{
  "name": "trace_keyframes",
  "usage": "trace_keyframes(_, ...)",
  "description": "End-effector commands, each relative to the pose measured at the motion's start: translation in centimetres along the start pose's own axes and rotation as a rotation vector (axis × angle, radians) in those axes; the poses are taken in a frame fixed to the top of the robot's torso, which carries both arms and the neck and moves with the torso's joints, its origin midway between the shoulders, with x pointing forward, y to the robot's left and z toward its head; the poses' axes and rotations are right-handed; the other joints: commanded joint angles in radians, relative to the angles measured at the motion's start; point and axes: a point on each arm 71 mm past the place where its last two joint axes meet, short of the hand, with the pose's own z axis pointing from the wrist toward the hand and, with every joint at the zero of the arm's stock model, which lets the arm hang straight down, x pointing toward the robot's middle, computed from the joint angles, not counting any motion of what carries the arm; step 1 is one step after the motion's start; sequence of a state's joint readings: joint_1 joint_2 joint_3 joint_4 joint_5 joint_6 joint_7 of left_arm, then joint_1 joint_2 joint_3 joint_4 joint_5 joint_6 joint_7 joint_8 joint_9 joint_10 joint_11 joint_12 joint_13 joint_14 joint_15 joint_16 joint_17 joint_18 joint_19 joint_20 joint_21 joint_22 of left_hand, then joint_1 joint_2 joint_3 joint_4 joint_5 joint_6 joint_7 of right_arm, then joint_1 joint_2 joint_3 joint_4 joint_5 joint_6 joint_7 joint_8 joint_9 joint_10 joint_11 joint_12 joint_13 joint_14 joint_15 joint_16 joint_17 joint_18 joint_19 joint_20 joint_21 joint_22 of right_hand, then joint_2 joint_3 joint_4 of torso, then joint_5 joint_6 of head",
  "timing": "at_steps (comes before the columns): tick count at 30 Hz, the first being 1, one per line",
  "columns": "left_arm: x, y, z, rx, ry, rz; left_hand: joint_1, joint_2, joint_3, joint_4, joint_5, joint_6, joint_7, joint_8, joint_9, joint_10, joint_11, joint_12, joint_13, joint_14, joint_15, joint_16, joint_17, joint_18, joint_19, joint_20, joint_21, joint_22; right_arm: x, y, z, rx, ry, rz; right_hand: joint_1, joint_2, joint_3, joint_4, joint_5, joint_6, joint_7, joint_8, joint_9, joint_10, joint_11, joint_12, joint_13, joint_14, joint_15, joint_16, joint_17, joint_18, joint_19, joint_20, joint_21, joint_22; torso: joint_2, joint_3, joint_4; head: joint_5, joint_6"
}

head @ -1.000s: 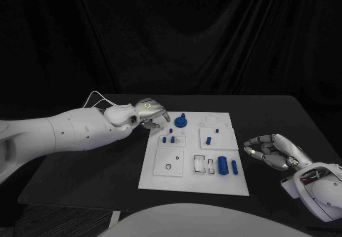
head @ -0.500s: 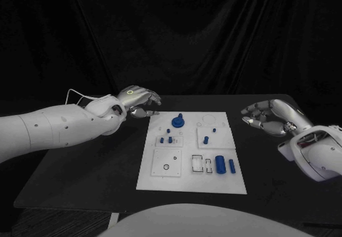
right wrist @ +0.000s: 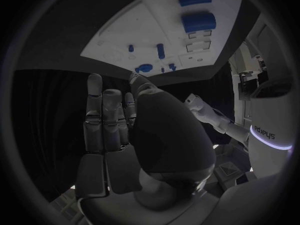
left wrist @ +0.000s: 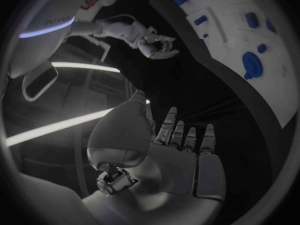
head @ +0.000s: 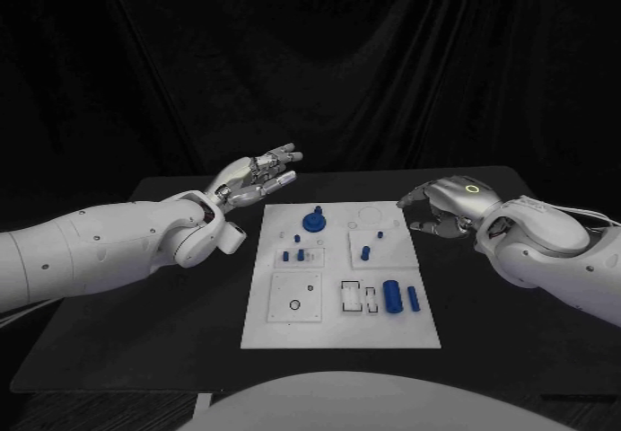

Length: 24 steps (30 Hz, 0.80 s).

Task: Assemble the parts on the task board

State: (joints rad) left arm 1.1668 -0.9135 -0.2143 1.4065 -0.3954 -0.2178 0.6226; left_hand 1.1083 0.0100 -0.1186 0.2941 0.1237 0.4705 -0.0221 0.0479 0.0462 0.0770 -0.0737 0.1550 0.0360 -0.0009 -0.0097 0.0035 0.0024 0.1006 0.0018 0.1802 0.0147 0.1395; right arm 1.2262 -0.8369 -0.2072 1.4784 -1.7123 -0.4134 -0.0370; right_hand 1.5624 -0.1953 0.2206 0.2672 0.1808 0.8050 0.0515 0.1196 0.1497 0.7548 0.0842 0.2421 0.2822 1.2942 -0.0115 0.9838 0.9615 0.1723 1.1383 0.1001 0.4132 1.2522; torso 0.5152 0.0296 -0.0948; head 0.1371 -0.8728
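Hands raised off the task board (head: pixel 339 314), both empty.
Left hand (head: pixel 257 174), at the board's 11 o'clock, holds nothing, fingers spread; right hand (head: pixel 440 205), at its 2 o'clock, holds nothing, fingers loosely curled but apart. Several blue parts stand seated: a round knob (head: pixel 313 219) at 12 o'clock and small pegs (head: pixel 293 255) near centre. Two cylinders (head: pixel 392 296) lie loose at 4 o'clock beside open slots (head: pixel 356 296), so assembly looks partly done. Bare tabletop (head: pixel 155 296) borders the board at 3 and 9 o'clock, leaving room to approach.
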Motion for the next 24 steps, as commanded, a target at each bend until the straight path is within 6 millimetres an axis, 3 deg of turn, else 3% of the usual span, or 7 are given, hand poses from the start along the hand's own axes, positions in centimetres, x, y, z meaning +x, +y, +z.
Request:
trace_keyframes(1,-0.2,-0.7,-0.2,0.115,-0.118,-0.327,-0.018,-0.006,-0.007,0.001,-0.027,-0.028,-0.006,-0.006,-0.003,-0.015,-0.006,0.008,-0.003,0.001,-0.003,-0.004,-0.002,0.025,0.000,-0.015,-0.005,-0.023,0.9,0.1,0.4,-0.008,0.051,-0.092,-0.022,-0.012,0.023,0.001,0.012,0.013,0.003,-0.003,0.000,-0.007,0.001,0.004,-0.005,0.000,0.004,0.012,0.011,0.009,0.010,0.001,-0.010,0.002,0.005,-0.0029,0.0096,-0.017,0.000)
trace_keyframes(6,0.5,-0.9,-0.5,0.136,-0.110,-0.362,-0.014,-0.018,-0.001,0.001,-0.028,-0.049,-0.005,-0.007,-0.004,-0.027,0.000,0.020,-0.004,0.001,0.002,-0.004,-0.002,0.036,0.000,-0.027,-0.006,-0.038,1.7,0.6,1.2,-0.026,0.058,-0.086,-0.029,-0.019,0.059,-0.019,0.094,0.043,0.019,0.007,0.008,0.003,-0.002,0.023,-0.011,0.001,0.001,0.023,0.019,0.007,0.022,-0.002,-0.004,0.017,0.016,-0.0203,0.0271,-0.038,0.000)
trace_keyframes(7,0.6,-1.0,-0.7,0.140,-0.108,-0.368,-0.012,-0.016,0.001,0.002,-0.024,-0.048,-0.003,-0.007,-0.004,-0.029,0.001,0.023,-0.004,0.001,0.002,-0.004,-0.002,0.038,0.000,-0.028,-0.005,-0.039,1.9,0.8,1.5,-0.032,0.061,-0.084,-0.031,-0.019,0.066,-0.024,0.107,0.053,0.027,0.011,0.011,0.007,-0.002,0.028,-0.012,0.004,0.000,0.029,0.024,0.005,0.028,-0.002,0.008,0.024,0.017,-0.0211,0.0284,-0.040,0.000)
trace_keyframes(9,0.7,-1.1,-0.9,0.145,-0.107,-0.374,-0.003,-0.007,0.005,0.001,-0.009,-0.044,0.003,-0.007,-0.004,-0.032,0.008,0.032,-0.003,0.001,0.008,-0.004,-0.002,0.043,0.000,-0.027,-0.005,-0.041,2.3,1.1,1.9,-0.039,0.066,-0.075,-0.034,-0.018,0.072,-0.028,0.113,0.059,0.027,0.014,0.014,0.014,-0.004,0.034,-0.013,0.006,-0.001,0.034,0.028,0.004,0.032,-0.003,0.017,0.030,0.019,-0.0291,0.0387,-0.048,0.000)
trace_keyframes(12,0.7,-1.2,-1.3,0.149,-0.105,-0.382,-0.002,0.001,0.004,0.001,-0.004,-0.043,0.005,-0.007,-0.004,-0.034,0.011,0.039,-0.003,0.001,0.018,-0.004,-0.002,0.048,0.000,-0.020,-0.005,-0.042,2.8,1.5,2.6,-0.050,0.071,-0.059,-0.054,-0.016,0.081,-0.029,0.115,0.076,0.034,0.021,0.023,0.034,-0.002,0.049,-0.013,0.017,0.000,0.057,0.048,-0.001,0.044,-0.003,0.043,0.046,0.020,-0.0360,0.0467,-0.058,0.000)
trace_keyframes(18,0.8,-1.5,-2.0,0.147,-0.100,-0.396,-0.005,0.015,-0.005,0.001,-0.004,-0.047,0.013,-0.007,-0.004,-0.040,0.023,0.050,-0.004,0.001,0.036,-0.004,-0.002,0.054,0.001,0.002,-0.005,-0.043,3.4,2.1,4.0,-0.059,0.073,-0.016,-0.084,-0.008,0.089,-0.023,0.117,0.075,0.039,0.018,0.031,0.052,0.007,0.062,-0.016,0.027,0.005,0.080,0.066,-0.005,0.055,0.000,0.060,0.060,0.020,-0.0462,0.0611,-0.083,0.000)
trace_keyframes(24,0.9,-1.6,-2.3,0.138,-0.088,-0.410,0.035,0.043,-0.016,-0.001,0.051,-0.051,0.025,-0.008,-0.005,-0.048,0.035,0.070,-0.004,0.002,0.082,-0.002,-0.002,0.066,0.005,0.061,-0.003,-0.029,3.8,2.4,5.2,-0.062,0.088,0.010,-0.093,-0.004,0.106,-0.034,0.145,0.076,0.046,0.016,0.039,0.083,0.012,0.079,-0.018,0.023,0.009,0.087,0.069,-0.006,0.057,0.004,0.063,0.074,0.015,-0.0510,0.0635,-0.089,0.000)
